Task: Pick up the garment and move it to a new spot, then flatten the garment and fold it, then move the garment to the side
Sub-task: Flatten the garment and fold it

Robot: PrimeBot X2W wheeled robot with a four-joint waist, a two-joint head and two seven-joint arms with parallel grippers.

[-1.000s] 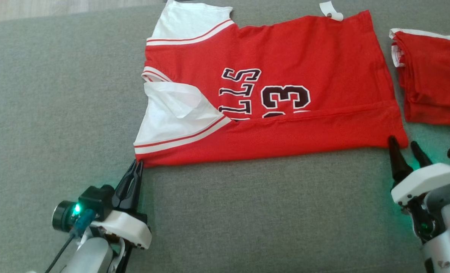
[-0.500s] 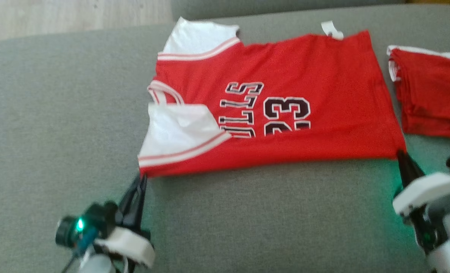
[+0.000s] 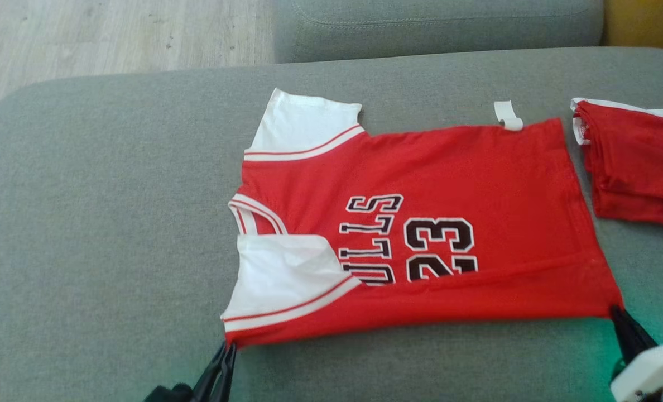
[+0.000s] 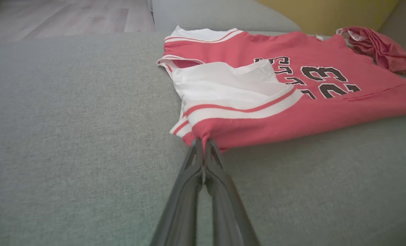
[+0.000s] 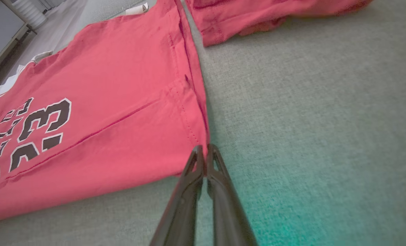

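red jersey (image 3: 448, 184) lies crosswise before me: my left fingers (image 3: 220, 371) clench its near shoulder corner, my right fingers (image 3: 632, 336) its near hem corner.

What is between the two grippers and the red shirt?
Nothing visible is between them. The left gripper is shut on the shirt at its near left corner, and the right gripper is shut on its near right corner. The other red garment lies apart, to the shirt's right.
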